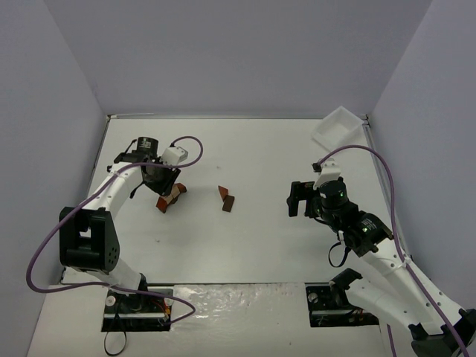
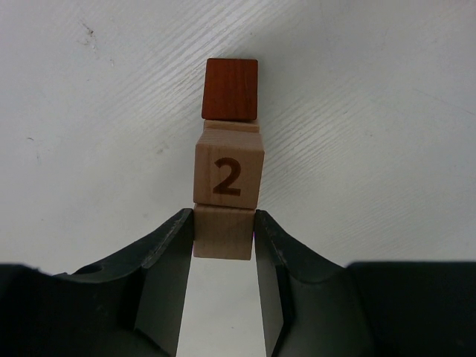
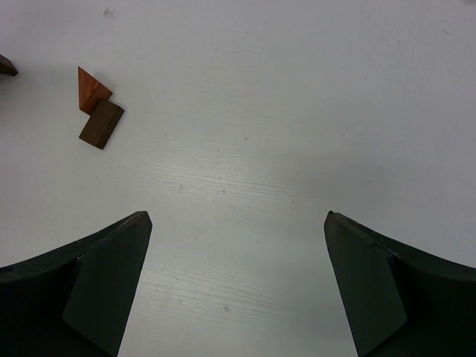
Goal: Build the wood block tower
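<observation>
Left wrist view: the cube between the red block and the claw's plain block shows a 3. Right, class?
No: the left wrist view shows a 2 on the cube, between the red block and the plain block in the left claw.

White table [image 1: 253, 245], wood blocks [image 1: 227, 199], tray [image 1: 338, 126]

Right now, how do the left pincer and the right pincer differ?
The left pincer is closed on a plain pale block; the right pincer gapes wide, holding nothing. The left pincer sits right by the cube marked 2; the right pincer hangs over bare table, a red wedge and dark brown block off to one side. Both have dark fingers.
</observation>
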Motion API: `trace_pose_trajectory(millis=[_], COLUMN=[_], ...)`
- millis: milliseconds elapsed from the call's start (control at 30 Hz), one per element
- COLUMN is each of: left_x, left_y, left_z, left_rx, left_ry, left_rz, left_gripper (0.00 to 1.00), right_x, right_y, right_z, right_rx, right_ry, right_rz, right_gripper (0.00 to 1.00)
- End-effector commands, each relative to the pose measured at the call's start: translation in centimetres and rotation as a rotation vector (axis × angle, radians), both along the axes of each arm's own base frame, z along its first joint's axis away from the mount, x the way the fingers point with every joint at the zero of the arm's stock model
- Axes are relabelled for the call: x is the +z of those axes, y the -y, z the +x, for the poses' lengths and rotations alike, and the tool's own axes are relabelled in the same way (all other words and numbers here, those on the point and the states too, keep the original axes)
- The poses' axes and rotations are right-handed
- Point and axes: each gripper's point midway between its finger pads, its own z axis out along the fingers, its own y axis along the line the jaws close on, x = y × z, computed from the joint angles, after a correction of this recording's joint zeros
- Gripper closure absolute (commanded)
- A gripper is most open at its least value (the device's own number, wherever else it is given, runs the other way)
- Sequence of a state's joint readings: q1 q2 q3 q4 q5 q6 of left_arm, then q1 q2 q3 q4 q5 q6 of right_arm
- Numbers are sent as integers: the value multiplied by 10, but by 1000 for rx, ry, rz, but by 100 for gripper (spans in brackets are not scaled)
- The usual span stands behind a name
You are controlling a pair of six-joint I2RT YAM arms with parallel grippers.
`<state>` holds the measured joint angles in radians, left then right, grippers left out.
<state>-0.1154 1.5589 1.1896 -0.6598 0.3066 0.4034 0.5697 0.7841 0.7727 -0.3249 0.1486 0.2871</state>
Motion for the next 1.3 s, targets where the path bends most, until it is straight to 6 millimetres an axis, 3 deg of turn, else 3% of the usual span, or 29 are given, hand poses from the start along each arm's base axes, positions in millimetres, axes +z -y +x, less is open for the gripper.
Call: trace_pose_trajectory(millis=[0,500,600,700,833,900,1000,1267], left_x=[23,31,50,81,134,142,143,87], left_y=[-1,-3,-5,-7,2,21,71,170], left_z=[19,17,17,18,15,12,-3,-7], left_rx=[9,31,66,149,429,460,500,498], left_ry=[87,106,139,199,294,297,291,162], left_rz=[-11,-5,-9,-29,-168,-215,-251,-233], left_gripper=[66,44,43,42,39,35,31,30], right_x=[18,20,21,23,23,22,21,20], right_y=[-6,-7,-7,-6,-5,-5,-4,-3], right_z=[9,9,9,9,10,10,11,10], right_rx=[-1,5,4,2,-5,-8,-17,-27], right_ry=[57,59,62,69,70,67,64,65], right_rz=[45,53,55,54,50,51,50,53], right_gripper=[0,0,0,0,0,0,0,0])
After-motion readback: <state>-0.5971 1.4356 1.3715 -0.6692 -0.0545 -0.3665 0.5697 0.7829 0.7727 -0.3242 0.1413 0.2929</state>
